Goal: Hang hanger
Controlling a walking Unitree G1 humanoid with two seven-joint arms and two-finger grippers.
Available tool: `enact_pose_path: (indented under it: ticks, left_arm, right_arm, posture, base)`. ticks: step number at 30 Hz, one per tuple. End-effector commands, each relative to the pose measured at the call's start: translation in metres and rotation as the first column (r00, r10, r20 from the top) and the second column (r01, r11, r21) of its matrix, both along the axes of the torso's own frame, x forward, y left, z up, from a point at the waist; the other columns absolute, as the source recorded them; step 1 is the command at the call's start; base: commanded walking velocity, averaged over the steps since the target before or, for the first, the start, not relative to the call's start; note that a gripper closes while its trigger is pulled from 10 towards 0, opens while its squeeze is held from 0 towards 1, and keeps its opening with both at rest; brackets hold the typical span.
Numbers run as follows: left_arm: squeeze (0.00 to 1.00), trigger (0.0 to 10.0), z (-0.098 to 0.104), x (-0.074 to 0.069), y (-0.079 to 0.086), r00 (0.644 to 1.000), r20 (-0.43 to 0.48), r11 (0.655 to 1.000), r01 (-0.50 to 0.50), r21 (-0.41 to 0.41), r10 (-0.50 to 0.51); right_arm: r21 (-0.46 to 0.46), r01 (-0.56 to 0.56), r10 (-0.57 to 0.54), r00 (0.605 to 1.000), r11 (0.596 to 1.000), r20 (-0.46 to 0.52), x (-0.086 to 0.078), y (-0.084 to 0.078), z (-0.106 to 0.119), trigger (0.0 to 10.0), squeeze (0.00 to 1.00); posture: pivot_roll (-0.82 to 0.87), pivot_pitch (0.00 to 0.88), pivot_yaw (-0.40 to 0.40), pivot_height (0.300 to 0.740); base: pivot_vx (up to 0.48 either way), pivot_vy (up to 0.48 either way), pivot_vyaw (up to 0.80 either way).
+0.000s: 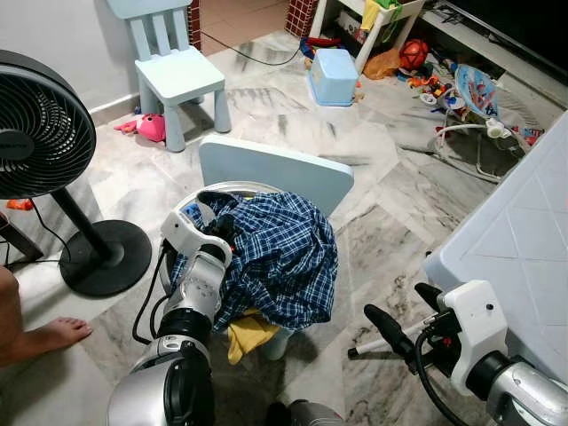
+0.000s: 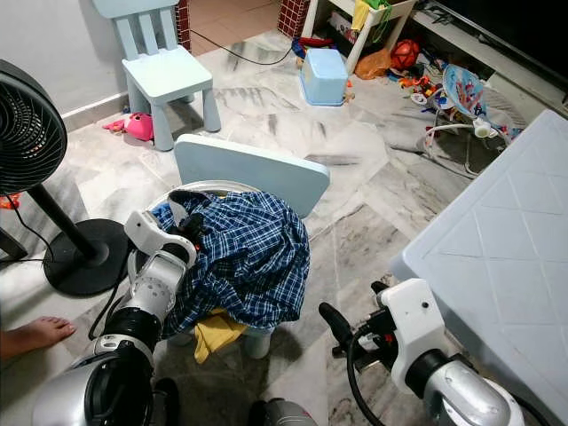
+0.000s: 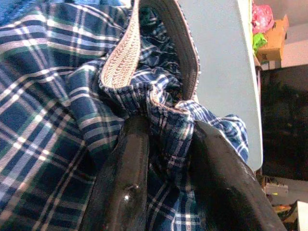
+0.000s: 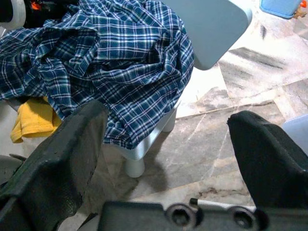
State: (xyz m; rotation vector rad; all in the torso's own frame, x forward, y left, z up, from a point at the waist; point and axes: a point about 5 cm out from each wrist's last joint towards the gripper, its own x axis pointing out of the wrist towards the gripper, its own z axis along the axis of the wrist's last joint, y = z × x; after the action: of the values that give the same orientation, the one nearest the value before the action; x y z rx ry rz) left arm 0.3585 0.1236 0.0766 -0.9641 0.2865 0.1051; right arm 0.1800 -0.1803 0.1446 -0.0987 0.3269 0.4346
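A crumpled blue, white and green plaid shirt point(image 1: 275, 253) lies heaped on the seat of a small pale-blue plastic child's chair point(image 1: 275, 173), draped over the seat's front edge, with a bunched yellow cloth point(image 1: 248, 333) hanging from beneath it. No hanger can be made out; a curved pale rim shows at the back of the pile, but what it is cannot be told. The left tool point(image 3: 166, 144) is at the shirt's left side, its two black fingers point(image 3: 127, 178) clamped on a fold of the plaid fabric by the collar. The right tool point(image 4: 168, 149) hovers low over the grey-veined marble floor point(image 1: 390, 222), right of the chair and apart from it, fingers spread wide with nothing between them. A pale-blue quilted counter point(image 1: 515, 240) stands at the right. At the left are a black pedestal fan point(image 1: 44, 142) and a person's bare foot point(image 1: 53, 335); farther back, a second pale-blue child's chair point(image 1: 177, 75), a blue plastic tub point(image 1: 334, 75) and scattered toys.
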Motion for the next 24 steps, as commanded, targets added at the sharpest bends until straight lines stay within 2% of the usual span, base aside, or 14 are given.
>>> enact_pose_path:
  ticks: [1,10,16,20,24]
  left_arm:
    - [0.00,0.0,0.000,0.001,-0.010,1.000,-0.006,0.999,0.025,-0.019,-0.026]
    - [0.00,0.0,-0.002,0.000,-0.013,1.000,-0.021,0.999,0.014,-0.051,-0.015]
    - [0.00,0.0,0.003,0.001,-0.017,1.000,0.000,0.997,0.023,-0.068,-0.024]
    - [0.00,0.0,0.007,0.001,-0.014,0.999,0.028,0.998,0.046,-0.045,-0.045]
    - [0.00,0.0,0.009,-0.002,-0.009,0.996,0.052,0.997,0.075,0.036,-0.077]
  right_arm:
    - [-0.011,0.000,0.000,1.000,1.000,-0.008,-0.002,-0.001,0.000,10.0,0.00]
    - [-0.009,0.002,-0.002,1.000,1.000,-0.003,0.002,0.000,-0.001,10.0,0.00]
    - [0.008,0.003,-0.004,1.000,1.000,0.018,0.011,0.005,-0.003,10.0,0.00]
    - [0.028,-0.002,0.001,0.999,1.000,0.037,0.020,0.011,-0.006,10.0,0.00]
    - [0.049,-0.001,-0.002,0.998,0.999,0.057,0.030,0.017,-0.009,10.0,0.00]
  posture:
    - [-0.35,0.208,-0.190,0.740]
    - [-0.35,0.198,-0.182,0.740]
    - [-0.33,0.171,-0.165,0.740]
    - [-0.29,0.138,-0.142,0.740]
    - [-0.24,0.106,-0.115,0.740]
  base:
    - [0.000,0.000,0.00]
    - [0.000,0.000,0.00]
    - [0.000,0.000,0.00]
    - [0.000,0.000,0.00]
    - [0.000,0.000,0.00]
